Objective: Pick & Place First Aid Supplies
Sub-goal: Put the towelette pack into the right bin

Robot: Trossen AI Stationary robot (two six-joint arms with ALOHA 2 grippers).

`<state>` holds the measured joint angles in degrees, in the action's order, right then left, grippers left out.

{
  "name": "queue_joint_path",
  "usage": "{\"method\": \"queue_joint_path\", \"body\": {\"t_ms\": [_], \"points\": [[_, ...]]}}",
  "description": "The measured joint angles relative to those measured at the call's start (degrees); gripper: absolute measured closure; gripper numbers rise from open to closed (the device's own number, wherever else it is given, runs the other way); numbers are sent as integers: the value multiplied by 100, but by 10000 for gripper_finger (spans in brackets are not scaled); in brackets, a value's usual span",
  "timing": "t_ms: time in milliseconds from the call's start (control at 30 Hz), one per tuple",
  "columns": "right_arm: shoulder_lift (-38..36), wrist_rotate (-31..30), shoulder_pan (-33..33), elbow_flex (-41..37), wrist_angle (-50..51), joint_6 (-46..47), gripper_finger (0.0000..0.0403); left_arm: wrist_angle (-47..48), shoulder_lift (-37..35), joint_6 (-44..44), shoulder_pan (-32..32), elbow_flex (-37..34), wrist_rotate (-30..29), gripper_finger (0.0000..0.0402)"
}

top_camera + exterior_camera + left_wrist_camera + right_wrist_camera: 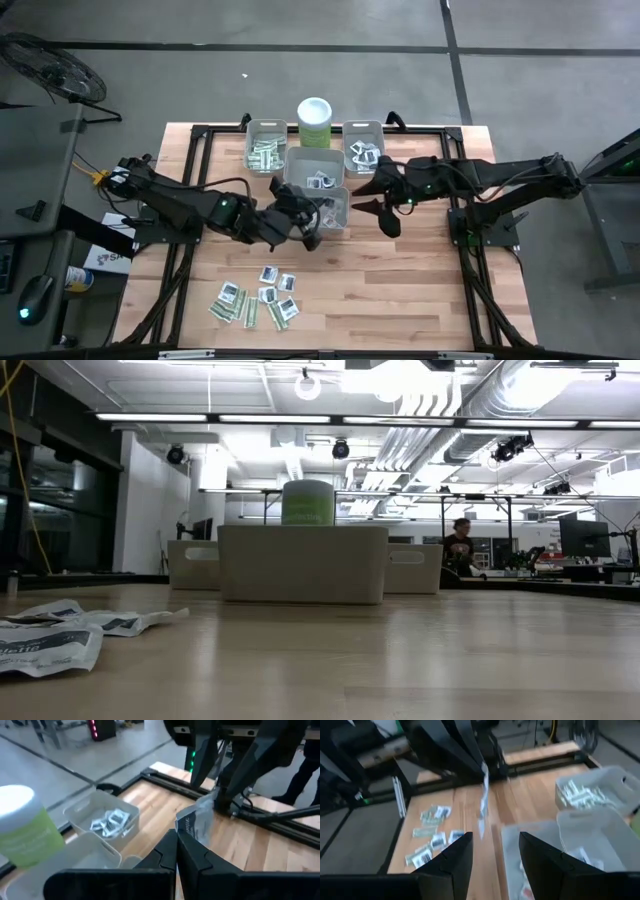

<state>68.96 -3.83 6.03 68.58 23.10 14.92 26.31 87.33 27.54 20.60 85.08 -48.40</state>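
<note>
Holding one white packet (pixel 196 822) pinched in my shut left gripper (pixel 308 238), I am hovering just beside the near-centre bin (pixel 335 208). Loose packets (pixel 256 302) are lying near the bench's (pixel 420 300) front edge, still unsorted; the far bins (pixel 266 150) are already holding some. My right gripper (pixel 383 206) is waiting alongside, fingers apart, empty.

The canister (pixel 314 120) stands at the tabletop's (pixel 420 290) far edge between two bins (pixel 266 146) (pixel 363 146). Two more bins (pixel 320 188) sit before it. Loose packets (pixel 256 300) lie near the front edge, left of centre.
</note>
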Motion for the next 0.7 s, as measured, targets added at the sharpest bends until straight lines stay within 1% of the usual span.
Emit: {"method": "queue_joint_path", "body": {"t_ms": [167, 267, 400, 567, 700], "points": [[177, -78, 1, 0, -474, 2, 249, -362, -3, -370, -3, 4, -353, 401], [348, -141, 2, 0, -670, 1, 249, -497, -4, -533, -3, 4, -445, 401], [525, -177, 1, 0, -947, 4, 249, -630, -7, -673, -3, 4, -423, 401], [604, -322, 1, 0, -1051, 0, 250, -597, -7, -674, 0, 4, -359, 401], [565, -471, 1, 0, -1053, -21, 265, -522, -7, -674, 0, 4, -348, 401]]}}
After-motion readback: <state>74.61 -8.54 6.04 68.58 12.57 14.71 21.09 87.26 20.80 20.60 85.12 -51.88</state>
